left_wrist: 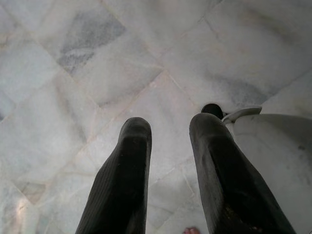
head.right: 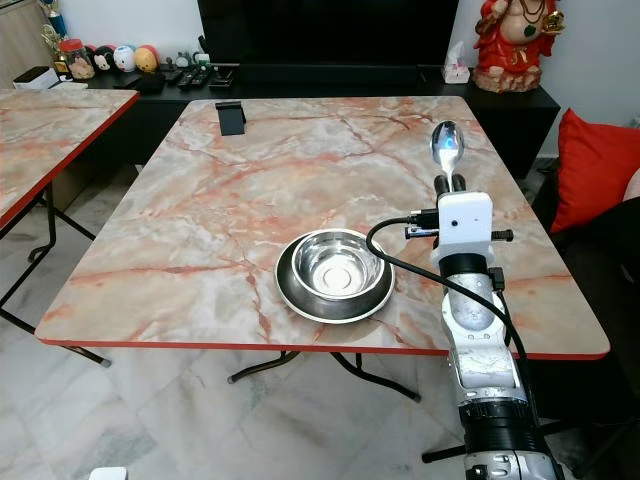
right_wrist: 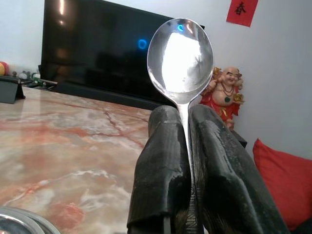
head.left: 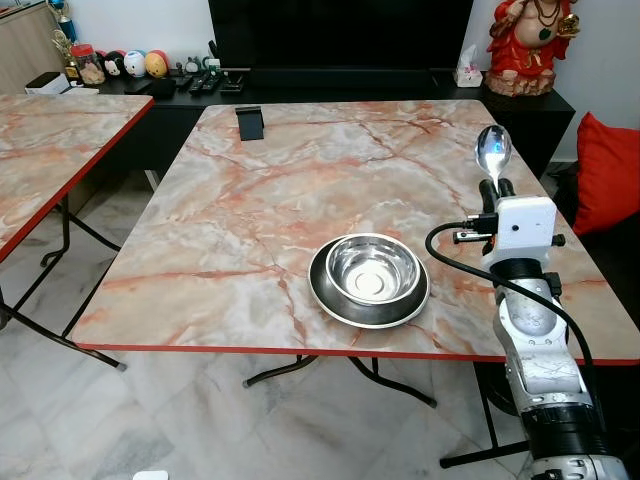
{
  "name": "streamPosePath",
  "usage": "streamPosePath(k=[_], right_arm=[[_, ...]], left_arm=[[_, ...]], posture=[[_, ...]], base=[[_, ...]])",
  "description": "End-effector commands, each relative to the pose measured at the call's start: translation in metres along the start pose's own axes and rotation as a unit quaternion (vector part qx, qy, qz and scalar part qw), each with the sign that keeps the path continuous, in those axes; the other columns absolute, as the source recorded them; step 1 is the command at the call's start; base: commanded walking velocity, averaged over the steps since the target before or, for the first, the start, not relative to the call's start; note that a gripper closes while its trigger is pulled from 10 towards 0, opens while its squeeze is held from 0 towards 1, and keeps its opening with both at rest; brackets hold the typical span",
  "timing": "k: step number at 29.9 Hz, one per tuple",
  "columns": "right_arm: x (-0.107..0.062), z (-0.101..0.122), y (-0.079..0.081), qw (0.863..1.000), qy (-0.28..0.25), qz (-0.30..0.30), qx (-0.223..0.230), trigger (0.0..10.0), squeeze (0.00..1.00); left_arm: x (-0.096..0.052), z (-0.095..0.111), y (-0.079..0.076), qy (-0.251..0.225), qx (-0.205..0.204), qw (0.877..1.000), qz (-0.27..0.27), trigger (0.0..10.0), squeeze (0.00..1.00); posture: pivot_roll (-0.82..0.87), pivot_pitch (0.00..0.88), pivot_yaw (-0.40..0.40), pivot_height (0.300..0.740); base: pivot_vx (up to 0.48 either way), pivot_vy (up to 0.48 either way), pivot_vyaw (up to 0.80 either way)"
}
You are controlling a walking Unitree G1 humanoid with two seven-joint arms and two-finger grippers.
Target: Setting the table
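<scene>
- The right tool (head.left: 494, 183) is clamped tight on the handle of a metal spoon (head.left: 492, 150), both black fingers (right_wrist: 161, 161) pressed against it
- The spoon stands with its long axis along the fingers, its bowl beyond the fingertips and pointing away from the robot, toward the far edge of the counter (head.left: 250, 230)
- The right arm reaches forward above the counter's right side, wrist raised, just right of a steel bowl (head.left: 371, 269) sitting in a steel plate (head.left: 340, 300)
- The left tool (left_wrist: 168, 129) hangs over the marble floor (left_wrist: 73, 73), fingers apart and holding nothing
- A red paper (right_wrist: 242, 11) on the wall bears one Chinese character I cannot read
</scene>
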State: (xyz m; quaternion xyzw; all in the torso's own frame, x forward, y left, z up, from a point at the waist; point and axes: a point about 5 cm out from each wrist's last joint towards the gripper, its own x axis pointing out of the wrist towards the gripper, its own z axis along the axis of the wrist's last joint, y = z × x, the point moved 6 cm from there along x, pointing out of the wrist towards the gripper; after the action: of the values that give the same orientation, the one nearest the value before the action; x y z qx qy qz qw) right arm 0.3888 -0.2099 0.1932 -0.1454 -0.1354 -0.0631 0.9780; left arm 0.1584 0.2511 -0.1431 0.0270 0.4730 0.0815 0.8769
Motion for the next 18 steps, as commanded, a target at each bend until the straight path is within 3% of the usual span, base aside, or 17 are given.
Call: streamPosePath(k=[1,18], right_arm=[[0.0046,0.0084,0.0028,1.0,-0.014,0.004,0.005,10.0,0.0],[0.0054,0.0082,0.0068,1.0,-0.013,0.006,0.01,10.0,0.0]], left_arm=[[-0.0026,-0.0105,0.0101,0.019,-0.004,1.0,0.008,10.0,0.0],[-0.0031,-0.0133,0.0087,0.024,0.001,1.0,0.005,10.0,0.0]], posture=[[-0.07,0.0,0.036,0.732],[-0.08,0.0,0.041,0.732]], base=[[0.0,0.285,0.0],[0.0,0.0,0.0]])
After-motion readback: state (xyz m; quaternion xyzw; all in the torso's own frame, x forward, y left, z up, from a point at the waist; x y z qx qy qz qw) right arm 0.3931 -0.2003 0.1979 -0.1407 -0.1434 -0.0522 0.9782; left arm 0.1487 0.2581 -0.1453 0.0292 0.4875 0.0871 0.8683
